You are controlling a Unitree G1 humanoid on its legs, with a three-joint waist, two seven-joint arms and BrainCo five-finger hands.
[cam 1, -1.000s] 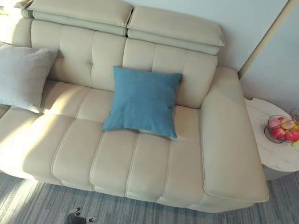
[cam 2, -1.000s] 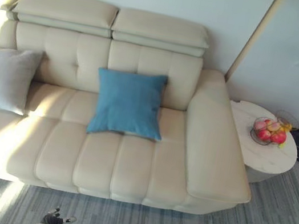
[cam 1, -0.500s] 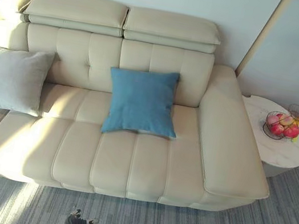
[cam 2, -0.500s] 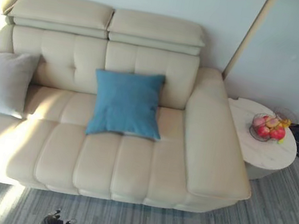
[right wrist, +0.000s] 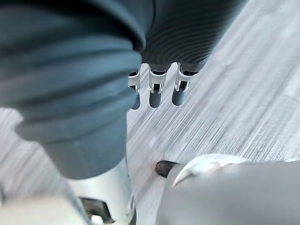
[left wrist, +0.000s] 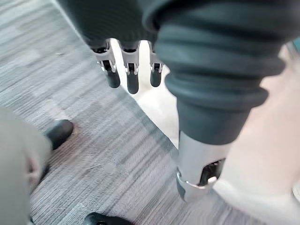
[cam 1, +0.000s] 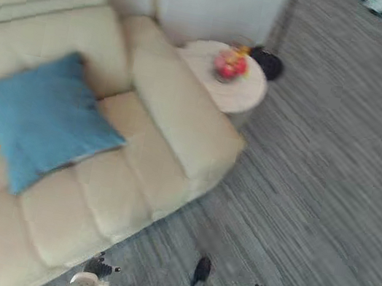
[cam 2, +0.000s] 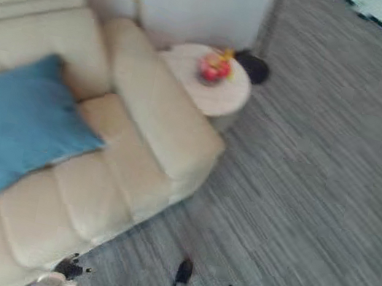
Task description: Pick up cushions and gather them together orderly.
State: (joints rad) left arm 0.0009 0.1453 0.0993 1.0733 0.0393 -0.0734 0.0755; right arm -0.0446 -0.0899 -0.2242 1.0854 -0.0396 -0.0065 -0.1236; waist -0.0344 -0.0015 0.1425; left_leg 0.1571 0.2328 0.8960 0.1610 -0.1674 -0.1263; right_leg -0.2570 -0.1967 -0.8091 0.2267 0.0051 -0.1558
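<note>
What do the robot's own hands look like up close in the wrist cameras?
The two hands match. The left hand and the right hand each have slim silver fingers in a row, ending in rounded dark tips. A dark cover with fine ribbing wraps the back of each hand and the wrist, bulging in rounded folds. A thicker silver piece with a cut-out, probably the thumb, juts from the left hand's cover.

A cream sofa stands on grey striped floor; beside its arm, a round side table bears fruit
</note>
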